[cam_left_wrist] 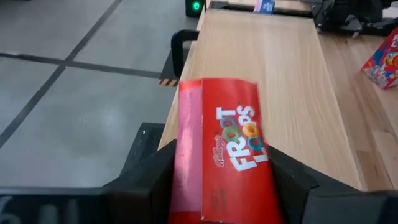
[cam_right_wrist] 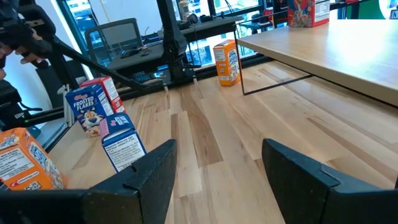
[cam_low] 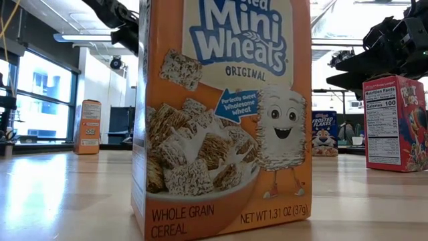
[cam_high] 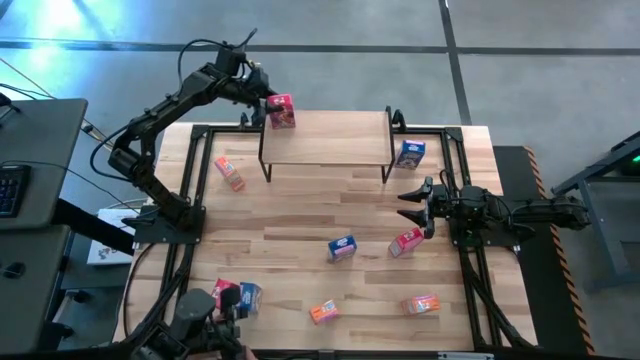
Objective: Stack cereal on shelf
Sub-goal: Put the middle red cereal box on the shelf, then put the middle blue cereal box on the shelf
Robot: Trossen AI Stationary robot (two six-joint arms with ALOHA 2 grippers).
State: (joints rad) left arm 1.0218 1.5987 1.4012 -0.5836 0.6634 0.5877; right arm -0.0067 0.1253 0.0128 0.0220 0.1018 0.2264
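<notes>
You were at the placing step: your left gripper (cam_high: 268,103) had the red Froot Loops box (cam_left_wrist: 221,158) pinched between its fingers (cam_left_wrist: 146,183) at the left end of the shelf (cam_high: 330,135), one dark finger flat against each long side and the printed face up between them. From the high view I couldn't tell whether the box was resting on the plank or just above it. The next move, I'd judge, called for a clean release and a straight retreat without tipping it. Your right gripper (cam_high: 421,207) waited with fingers spread, empty, another Froot Loops box (cam_high: 405,241) just beside them.
</notes>
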